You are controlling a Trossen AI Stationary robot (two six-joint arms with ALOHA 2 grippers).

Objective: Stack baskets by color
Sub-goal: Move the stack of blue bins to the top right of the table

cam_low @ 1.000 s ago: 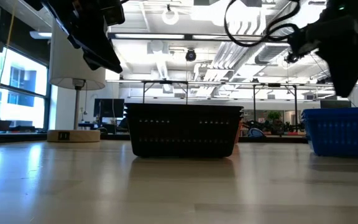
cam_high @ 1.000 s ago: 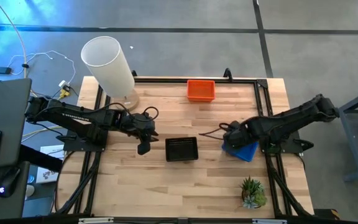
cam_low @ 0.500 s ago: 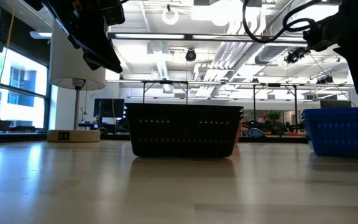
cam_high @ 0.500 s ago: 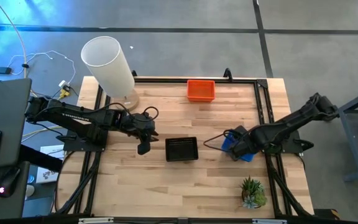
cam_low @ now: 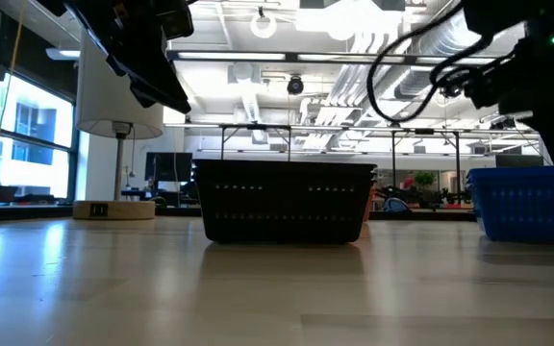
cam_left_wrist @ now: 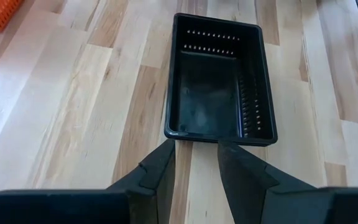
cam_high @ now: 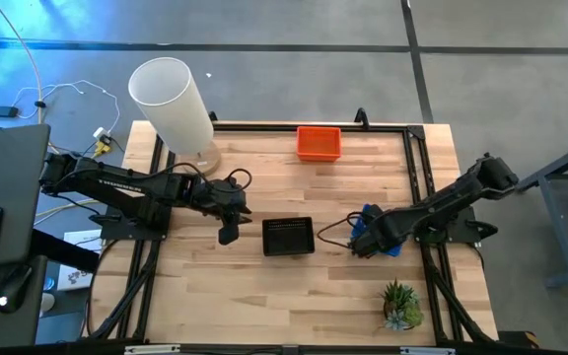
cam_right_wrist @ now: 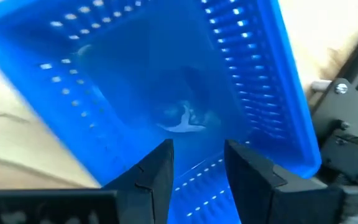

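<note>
A black basket (cam_high: 289,237) sits open side up on the wooden table's middle. My left gripper (cam_high: 227,237) hovers open just left of it, its fingertips (cam_left_wrist: 196,155) short of the basket's near short rim (cam_left_wrist: 216,135). A blue basket (cam_high: 392,247) rests on the table at the right. My right gripper (cam_high: 361,245) hangs over it, open and pointing steeply down into its hollow (cam_right_wrist: 166,93); I see no touch. An orange basket (cam_high: 319,143) stands at the far edge.
A tall white cylinder (cam_high: 173,102) stands at the far left corner. A small green potted plant (cam_high: 400,306) sits near the front right. A black metal frame (cam_high: 417,148) runs around the table. Bare wood lies in front of the black basket.
My right gripper has sunk toward the table and swung toward the near edge and a little right, tipping steeper and rolling, and now stands over the blue basket. The baskets lie where they were.
</note>
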